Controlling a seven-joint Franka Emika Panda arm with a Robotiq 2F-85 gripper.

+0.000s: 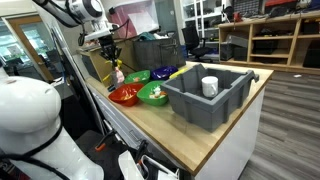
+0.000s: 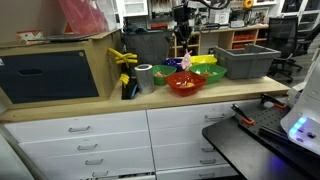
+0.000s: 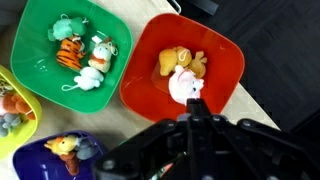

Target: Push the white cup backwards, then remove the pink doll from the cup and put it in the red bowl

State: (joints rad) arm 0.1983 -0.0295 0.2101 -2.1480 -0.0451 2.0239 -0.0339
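My gripper point(image 3: 192, 103) hangs over the red bowl point(image 3: 222, 62), fingers drawn together on the pale-pink doll point(image 3: 185, 88), which shows just past the fingertips. In both exterior views the doll point(image 1: 117, 72) point(image 2: 186, 63) hangs under the gripper point(image 1: 112, 58) point(image 2: 183, 48), a little above the red bowl point(image 1: 124, 96) point(image 2: 185, 84). An orange soft toy point(image 3: 186, 61) lies in the red bowl. The white cup point(image 1: 209, 86) stands inside the big grey bin point(image 1: 205, 108), well away from the gripper. The cup is hidden in the wrist view.
Green bowls point(image 3: 75, 50) point(image 1: 153, 95) with toys, a blue bowl point(image 3: 60, 155) and a yellow bowl point(image 3: 10, 105) crowd round the red bowl. The grey bin point(image 2: 245, 62) takes up the counter's end. A silver cylinder point(image 2: 145, 76) and a cardboard box point(image 2: 55, 65) stand further along.
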